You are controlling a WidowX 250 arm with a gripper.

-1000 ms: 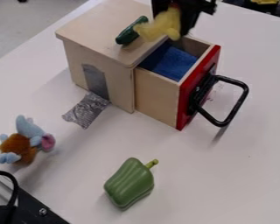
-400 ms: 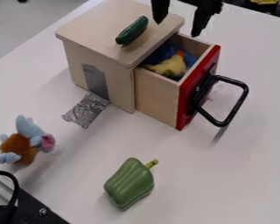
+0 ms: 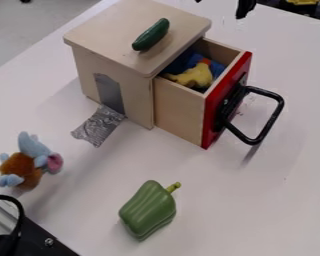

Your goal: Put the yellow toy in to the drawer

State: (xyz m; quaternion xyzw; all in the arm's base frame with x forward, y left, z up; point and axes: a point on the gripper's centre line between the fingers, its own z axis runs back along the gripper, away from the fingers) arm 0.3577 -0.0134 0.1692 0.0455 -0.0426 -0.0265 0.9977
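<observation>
1. Black gripper (image 3: 220,9) at top edge, beyond the box (image 3: 112,30); fingers spread apart.
2. Yellow toy (image 3: 198,76) inside pulled-out drawer (image 3: 179,107), beside blue cloth (image 3: 217,67).

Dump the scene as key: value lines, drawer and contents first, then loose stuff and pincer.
drawer: pulled out of the wooden box
yellow toy: inside drawer, with blue cloth
toy cucumber: on top of box
green toy bell pepper: on white table, stem toward drawer side
plush toy: on table, image left
pincer: top edge of view, fingers apart, clear of yellow toy
</observation>
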